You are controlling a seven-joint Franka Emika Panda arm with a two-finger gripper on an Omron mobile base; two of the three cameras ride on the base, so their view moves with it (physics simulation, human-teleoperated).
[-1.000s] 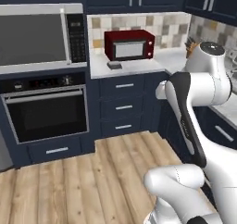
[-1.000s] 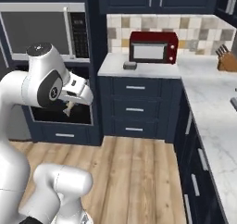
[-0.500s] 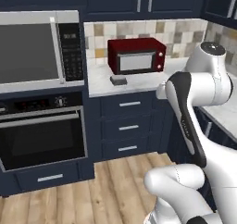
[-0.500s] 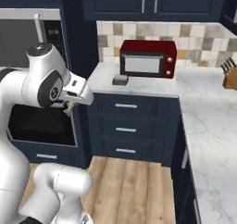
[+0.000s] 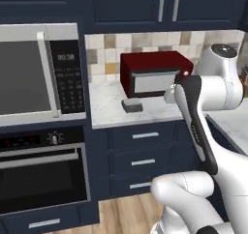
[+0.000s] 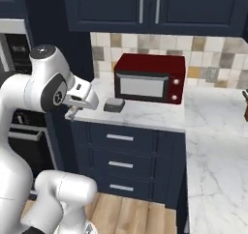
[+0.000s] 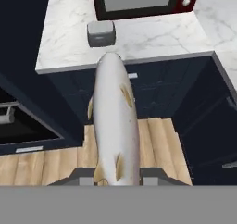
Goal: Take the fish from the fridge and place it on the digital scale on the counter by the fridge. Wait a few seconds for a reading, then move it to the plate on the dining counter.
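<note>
My gripper (image 7: 115, 174) is shut on the fish (image 7: 115, 121), a pale beige-grey elongated body that points away from the hand toward the counter edge. In the right base view the gripper (image 6: 72, 113) hangs just off the counter's left front corner, with a bit of the fish (image 6: 71, 114) showing below it. The digital scale (image 7: 100, 33) is a small dark-grey square with a lighter top. It sits on the white marble counter (image 5: 109, 114) in front of the dark-red box, beyond the fish's far end. The scale (image 5: 131, 105) (image 6: 114, 104) is bare. The fridge, plate and dining counter are out of view.
A dark-red box (image 5: 155, 76) (image 6: 149, 78) stands against the tiled wall behind the scale. A built-in microwave (image 5: 38, 73) and oven (image 5: 43, 175) fill the tall cabinet on the left. Navy drawers (image 6: 121, 160) sit under the counter, which runs on to the right.
Both base views have shifted: the base has driven closer, so the counter, scale and red box look larger and nearer. The gripper still holds the fish.
</note>
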